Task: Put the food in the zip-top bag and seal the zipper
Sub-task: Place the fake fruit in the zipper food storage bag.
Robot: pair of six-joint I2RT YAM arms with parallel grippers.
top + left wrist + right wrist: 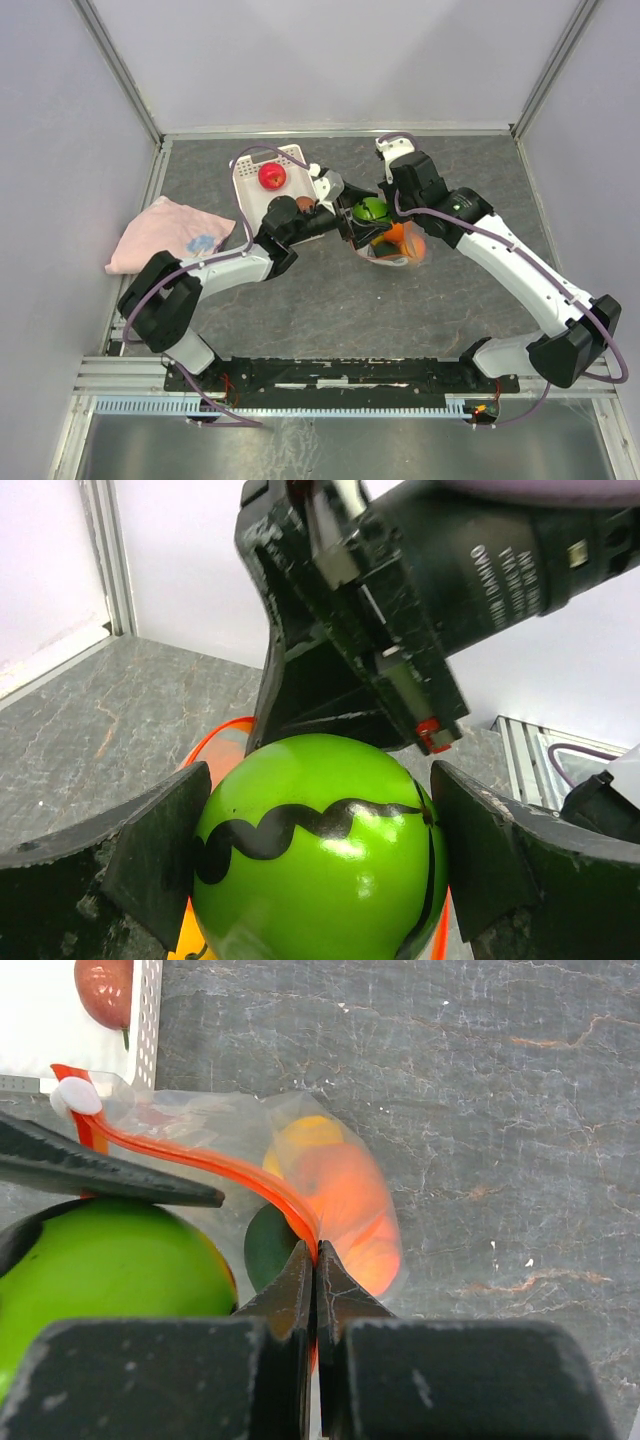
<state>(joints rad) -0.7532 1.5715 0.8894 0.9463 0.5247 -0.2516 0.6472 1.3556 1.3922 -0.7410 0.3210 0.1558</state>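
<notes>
The right hand (316, 1252) pinches the zipper (200, 1160), stretched toward the left hand (318, 825) gripping the green ball (320, 870).

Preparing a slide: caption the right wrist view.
Right gripper pinches the orange-red zipper of the clear bag while the left gripper's fingers hold a bright green ball beside it.

The desk (330, 300) is a dark grey, marbled slab. A crumpled pink cloth (170, 235) lies at its left edge, a white perforated basket (250, 192) sits toward the far side, and the clear zip-top bag (405, 252) rests near the middle.
</notes>
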